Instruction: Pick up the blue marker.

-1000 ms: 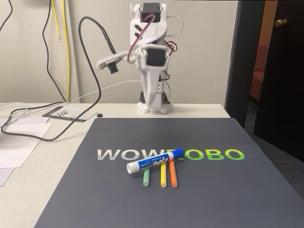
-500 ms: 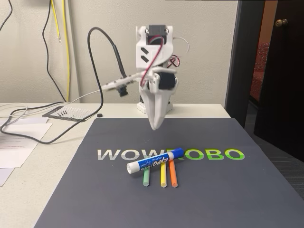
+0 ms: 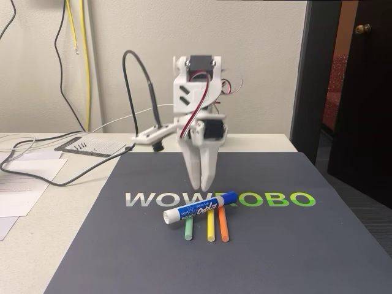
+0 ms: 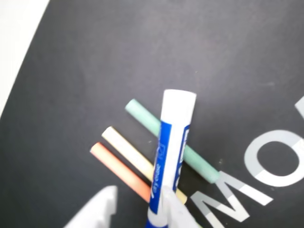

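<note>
The blue marker (image 3: 200,206) lies slanted on the dark mat (image 3: 275,245), its blue cap up to the right in the fixed view. It rests across the tops of a green stick (image 3: 188,229), a yellow stick (image 3: 210,226) and an orange stick (image 3: 223,225). My gripper (image 3: 202,185) points down at a slant just behind the marker, slightly above the mat, fingers a little apart and empty. In the wrist view the marker (image 4: 173,156) runs up from between my gripper (image 4: 138,194) tips, over the green stick (image 4: 142,114), yellow stick (image 4: 123,145) and orange stick (image 4: 116,166).
The mat carries large "WOWROBO" lettering (image 3: 153,199). Papers (image 3: 24,177) and black cables (image 3: 67,174) lie on the table to the left. A dark door (image 3: 361,92) stands at the right. The arm's base (image 3: 199,138) sits behind the mat.
The arm has swung forward and down from a folded pose near its base, so the gripper now hangs just behind the marker. Marker and sticks have not moved.
</note>
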You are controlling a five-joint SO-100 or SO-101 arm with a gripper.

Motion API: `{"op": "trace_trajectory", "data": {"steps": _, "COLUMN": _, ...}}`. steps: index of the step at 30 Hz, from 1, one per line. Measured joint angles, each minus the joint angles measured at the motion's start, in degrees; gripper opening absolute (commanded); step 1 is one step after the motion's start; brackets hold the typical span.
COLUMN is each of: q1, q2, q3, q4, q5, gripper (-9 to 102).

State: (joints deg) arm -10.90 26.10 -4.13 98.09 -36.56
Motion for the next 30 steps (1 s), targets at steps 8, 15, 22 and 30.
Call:
{"op": "trace_trajectory", "data": {"steps": 8, "q1": 1.32, "q2": -2.55, "q3": 0.00, "q4": 0.00, "q5": -1.85, "gripper": 26}}
{"op": "trace_trajectory", "data": {"steps": 15, "q1": 2.46, "q2": -4.75, "q3": 0.00, "q4": -0.88, "q5": -4.04, "gripper": 32}}
{"op": "trace_trajectory", "data": {"steps": 22, "q1": 3.34, "q2": -5.80, "q3": 0.00, "q4": -0.53, "q5": -6.42, "gripper": 32}}
{"op": "trace_trajectory", "data": {"steps": 30, "q1": 3.60, "q2": -6.77, "q3": 0.00, "q4": 0.79, "q5": -8.61, "gripper": 28}}
